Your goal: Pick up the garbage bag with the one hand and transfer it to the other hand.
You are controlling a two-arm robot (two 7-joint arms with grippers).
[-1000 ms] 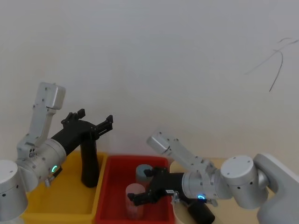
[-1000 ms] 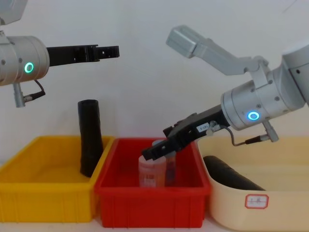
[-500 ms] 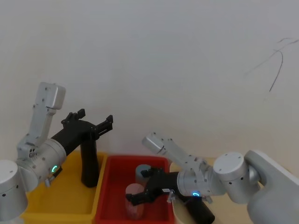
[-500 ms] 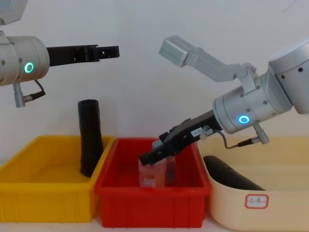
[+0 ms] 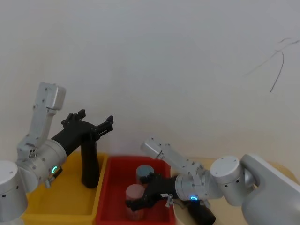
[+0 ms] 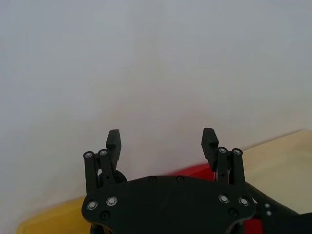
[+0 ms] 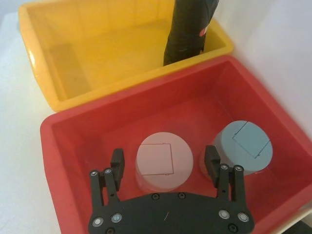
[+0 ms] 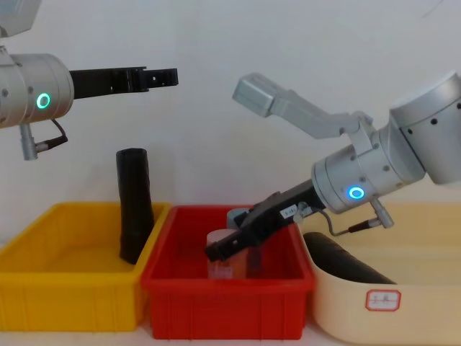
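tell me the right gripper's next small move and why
Probably lower slightly and close on the pink jar: the right gripper has its open fingers flanking it in the red bin. The left gripper hangs open above the upright roll.

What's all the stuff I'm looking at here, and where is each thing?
Yellow bin: one, far left.
Red bin: one, middle.
Cream tub: one, right.
Garbage bag: one, black roll, standing in the yellow bin.
Second black roll: one, lying in the cream tub.
Jars: one pink-lidded, one blue-lidded, in the red bin.
Left end effector: open, raised above the yellow bin.
Right end effector: open, around the pink-lidded jar.
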